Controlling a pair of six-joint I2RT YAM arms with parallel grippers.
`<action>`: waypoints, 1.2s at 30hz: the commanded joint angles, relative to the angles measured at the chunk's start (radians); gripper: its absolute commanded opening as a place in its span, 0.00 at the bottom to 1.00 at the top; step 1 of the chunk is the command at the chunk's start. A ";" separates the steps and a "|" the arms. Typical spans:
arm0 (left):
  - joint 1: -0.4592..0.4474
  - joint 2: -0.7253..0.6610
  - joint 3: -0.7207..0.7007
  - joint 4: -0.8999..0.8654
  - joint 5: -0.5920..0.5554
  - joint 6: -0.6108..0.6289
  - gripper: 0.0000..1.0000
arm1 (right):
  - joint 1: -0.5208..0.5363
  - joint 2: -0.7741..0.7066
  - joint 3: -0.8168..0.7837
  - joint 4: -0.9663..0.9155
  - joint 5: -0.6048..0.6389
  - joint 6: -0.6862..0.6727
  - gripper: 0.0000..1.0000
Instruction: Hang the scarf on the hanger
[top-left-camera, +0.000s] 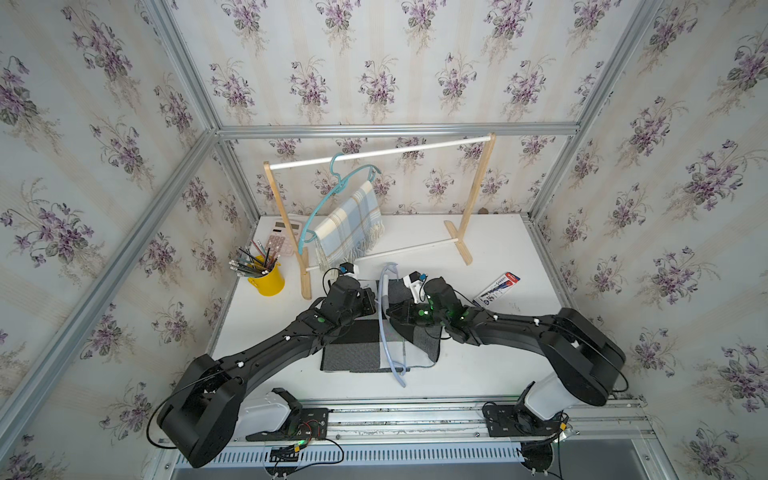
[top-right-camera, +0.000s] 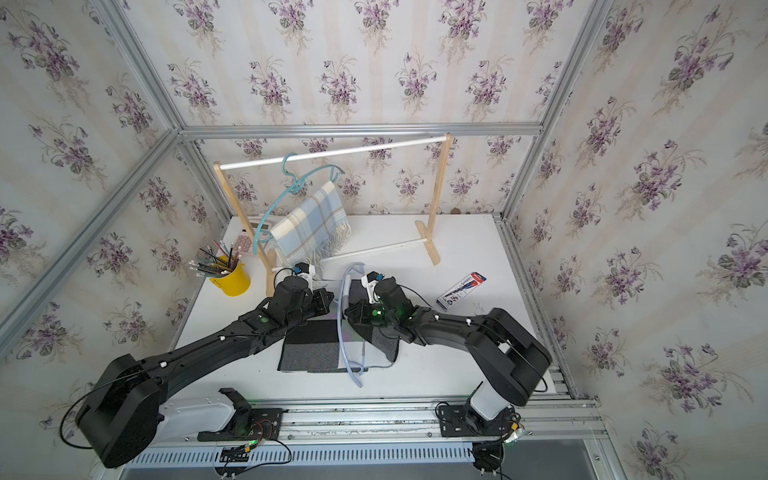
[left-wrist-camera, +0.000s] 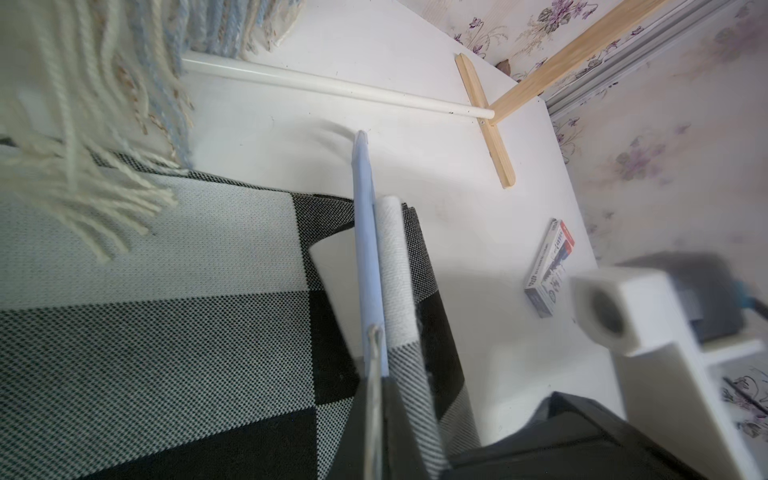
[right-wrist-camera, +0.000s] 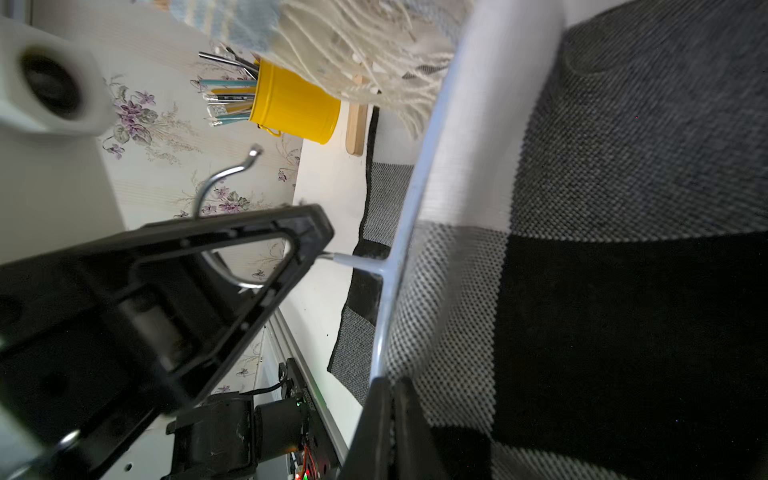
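Left gripper (right-wrist-camera: 320, 249): closed on the neck of the hanger (left-wrist-camera: 368, 249), just under its metal hook. The hanger is held on edge above the counter (top-left-camera: 457, 374).
Right gripper (right-wrist-camera: 392, 401): clamped shut, facing the left gripper across the hanger. A fold of the scarf (top-left-camera: 357, 353) is pinched right at the hanger's arm. Whether the arm itself is caught as well cannot be told.
Scarf: one part is lifted over the hanger between the two grippers. The rest is spread flat on the counter beneath them and back toward the robot's base.
Step judged: the scarf is being drawn across the hanger, and the hanging is not yet done.
Risk, slip: most of the cloth's weight seems to lie on one side, so the scarf could be dragged back off the arm once the right gripper's hold is released.
Risk, twist: the hanger is held by its thin neck only, so it could be swung in the grip by a sideways pull on the cloth.
Risk, pinch: if the arm is clamped along with the cloth, any pull would be fought by the left gripper.
Risk, snag: the fringe of the plaid scarf (top-left-camera: 353, 216) on the rack (top-left-camera: 374, 151) hangs just ahead of both grippers and could be caught on a forward move.
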 joint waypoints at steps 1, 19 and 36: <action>0.001 -0.019 -0.010 -0.042 0.003 0.036 0.00 | 0.007 0.079 0.015 0.155 0.047 0.123 0.00; 0.001 -0.066 -0.051 -0.067 0.038 0.038 0.00 | 0.007 0.131 0.057 0.131 0.075 0.201 0.62; 0.001 -0.043 -0.017 -0.124 0.125 0.073 0.00 | -0.252 -0.458 -0.329 -0.346 0.055 -0.226 0.91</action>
